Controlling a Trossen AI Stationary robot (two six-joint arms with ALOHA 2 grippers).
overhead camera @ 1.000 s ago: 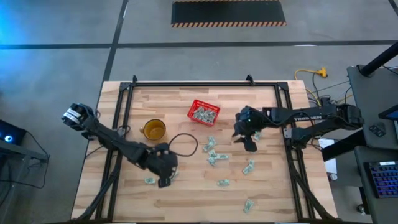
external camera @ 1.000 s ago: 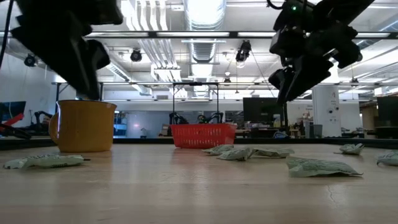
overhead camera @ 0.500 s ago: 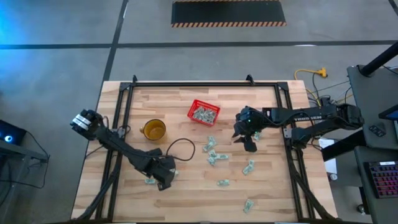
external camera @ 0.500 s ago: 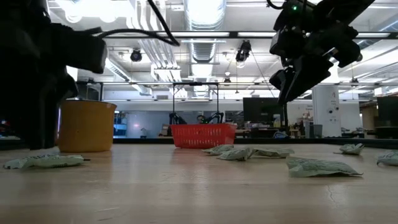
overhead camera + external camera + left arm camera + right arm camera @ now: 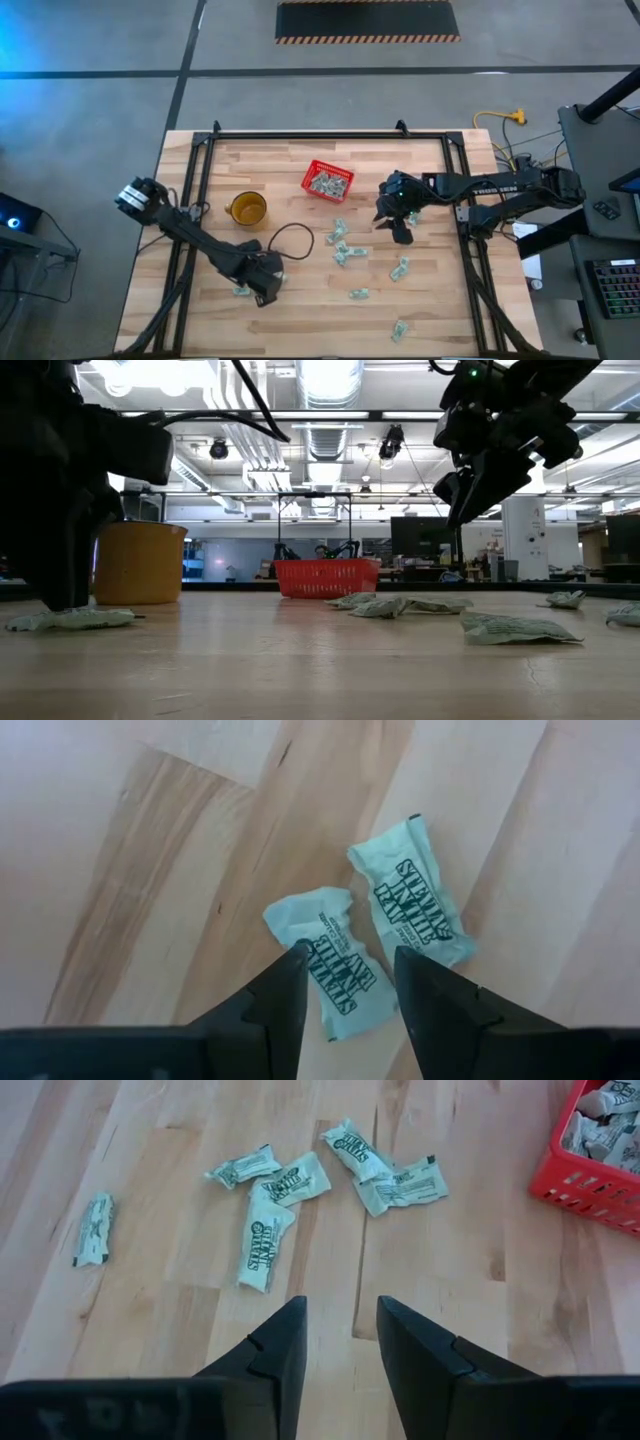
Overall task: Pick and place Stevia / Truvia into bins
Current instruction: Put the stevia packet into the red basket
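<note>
My left gripper [image 5: 258,287] is open and low over the table's near-left part. In the left wrist view its fingers [image 5: 350,958] stand on either side of a pale green sachet [image 5: 338,982], with a second sachet [image 5: 415,900] lying just beyond. The low view shows that gripper [image 5: 62,560] down at the table beside a sachet [image 5: 70,618]. My right gripper [image 5: 400,226] hangs open above the table, to the right of the red basket [image 5: 310,178], which holds several sachets. More sachets [image 5: 265,1245] lie flat on the wood. My left gripper comes from above, pointing down, with one finger [image 5: 290,980] at the sachet's edge [image 5: 300,930] and the other on its far side. The sachet lies flat on the table. Whether the fingers touch it, I cannot tell.
A yellow mug [image 5: 246,208] stands left of the basket, and a black cable loop [image 5: 292,236] sticks out from my left arm. Loose sachets [image 5: 345,250] are scattered over the middle and right-near part of the table. Black frame rails [image 5: 190,200] run along the table's sides.
My left gripper has moved toward the table's near edge and come down until its fingers reach the table around the sachets there. The right arm has kept still.
</note>
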